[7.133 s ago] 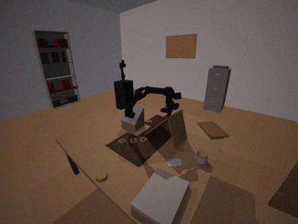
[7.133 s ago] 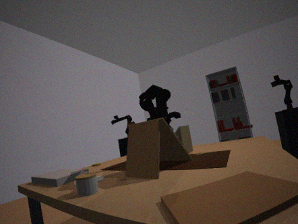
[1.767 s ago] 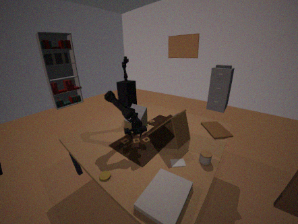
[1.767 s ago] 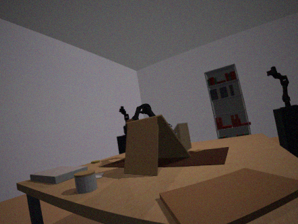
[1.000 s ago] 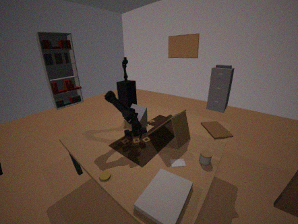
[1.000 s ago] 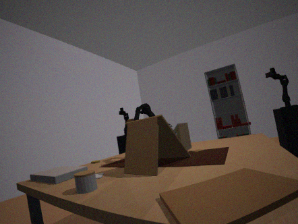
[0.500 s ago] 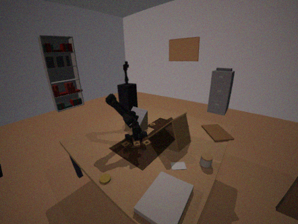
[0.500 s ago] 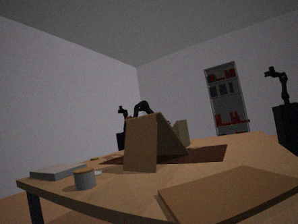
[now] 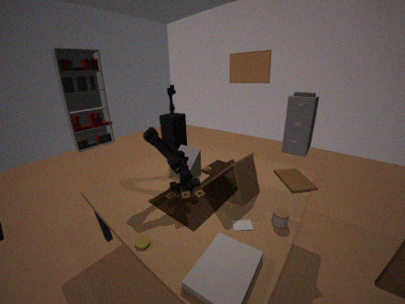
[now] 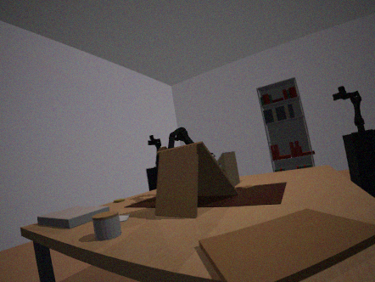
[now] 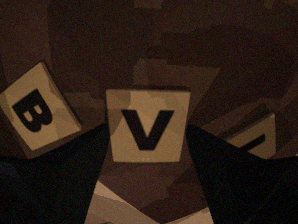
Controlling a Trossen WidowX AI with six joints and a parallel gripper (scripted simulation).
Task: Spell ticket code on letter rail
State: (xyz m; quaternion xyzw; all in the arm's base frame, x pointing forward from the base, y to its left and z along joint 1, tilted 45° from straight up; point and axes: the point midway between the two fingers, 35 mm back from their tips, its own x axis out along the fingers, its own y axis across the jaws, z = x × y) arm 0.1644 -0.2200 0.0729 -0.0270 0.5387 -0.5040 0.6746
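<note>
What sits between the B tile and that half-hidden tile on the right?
The V tile, seen in the wrist view, lies between the B tile and the cut-off tile. It sits right between the open hand's dark fingers.

dim room, bookshelf (image 9: pixel 60 93), grey filing cabinet (image 9: pixel 300 124)

The arm (image 9: pixel 166 148) is black all over, built from thick, blocky links joined by rounded, bulkier joints. No cables, screws or markings can be made out on it in the dim light. Its links grow slimmer toward the tool (image 9: pixel 185 186), which is equally dark and ends in two short fingers. From the wrist camera, the fingers appear as two broad, plain black wedges, one either side of the tool's centre, with flat inner faces and no visible padding or lettering.
</note>
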